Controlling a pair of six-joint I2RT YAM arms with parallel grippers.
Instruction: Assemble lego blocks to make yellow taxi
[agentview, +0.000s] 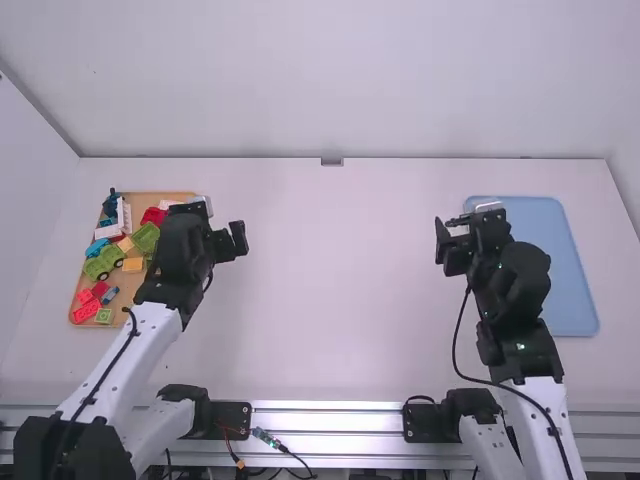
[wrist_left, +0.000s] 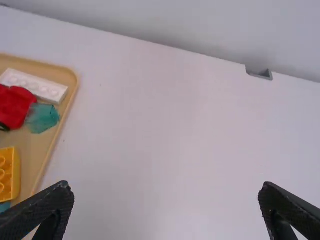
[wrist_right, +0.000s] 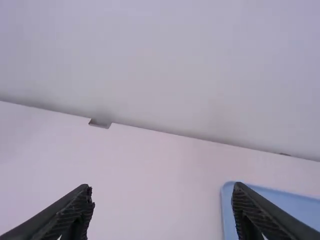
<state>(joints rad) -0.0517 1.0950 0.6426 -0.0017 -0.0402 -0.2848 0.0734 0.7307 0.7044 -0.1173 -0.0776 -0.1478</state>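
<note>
Where the yellow block (wrist_left: 9, 174) lies: in the tan tray (wrist_left: 42, 150), inside its right edge, on the table's (agentview: 340, 320) left side.
Yellow block's long axis: cannot be told, as its left part is cut off; the side that shows stands at a slant to the tray's right edge.
White block (wrist_left: 36, 86): near the tray's far right corner.
Left gripper (wrist_left: 166, 187): fingers spread, holding nothing, over the table off the tray's right edge; the yellow block is to its left, so a pick likely means going leftward across that edge.
Nearer arm: the left, clearly.
Right gripper (wrist_right: 162, 188): fingers apart, nothing held, by the blue tray's (agentview: 560, 270) left edge, well apart from the blocks.
</note>
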